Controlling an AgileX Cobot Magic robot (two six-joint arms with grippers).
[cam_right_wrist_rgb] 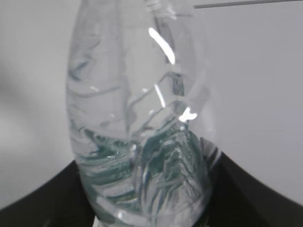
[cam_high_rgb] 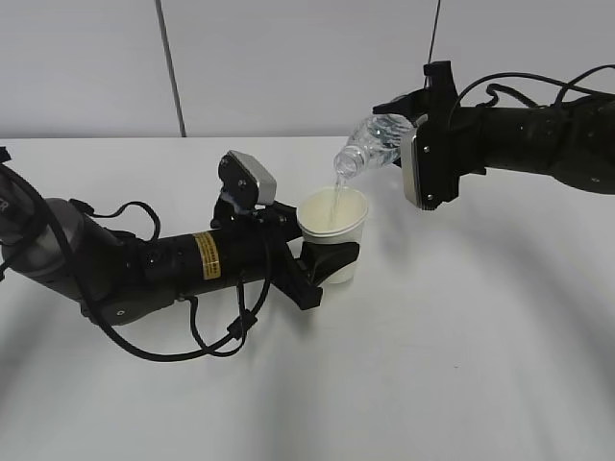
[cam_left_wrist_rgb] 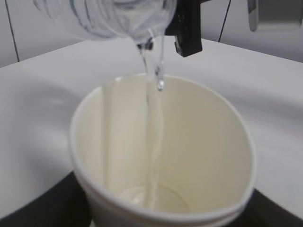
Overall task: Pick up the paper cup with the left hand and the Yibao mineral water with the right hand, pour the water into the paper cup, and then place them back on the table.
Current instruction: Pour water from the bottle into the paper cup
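Nearest the camera in the exterior view, the left hand (cam_high_rgb: 144,264) stretched across the white desk (cam_high_rgb: 461,365), its fingers (cam_high_rgb: 327,274) pinching the lower half of the paper cup (cam_high_rgb: 333,226) and holding it upright, clear of the desk. The left wrist view looked straight down into the cup (cam_left_wrist_rgb: 189,156): a thin stream of water (cam_left_wrist_rgb: 154,142) ran along the inner wall to a small pool at the bottom, so the cup was only starting to fill.

Just above and behind the cup, the water bottle (cam_high_rgb: 373,144) was tipped mouth-down, its open neck hanging over the rim without touching it. The right hand (cam_high_rgb: 519,139) came in from the right, its fingers (cam_high_rgb: 408,130) closed round the bottle's body; the right wrist view showed the ribbed clear plastic held between them.

The cup looked thin and easily crushed, and would get heavier and softer as it filled, so a gentle hold low on the wall, below the rim, seemed wise. The bottle seemed light, springy and slick; a grip at the ribbed middle probably gave the best purchase. Farthest back stood grey wall panels (cam_high_rgb: 288,58).
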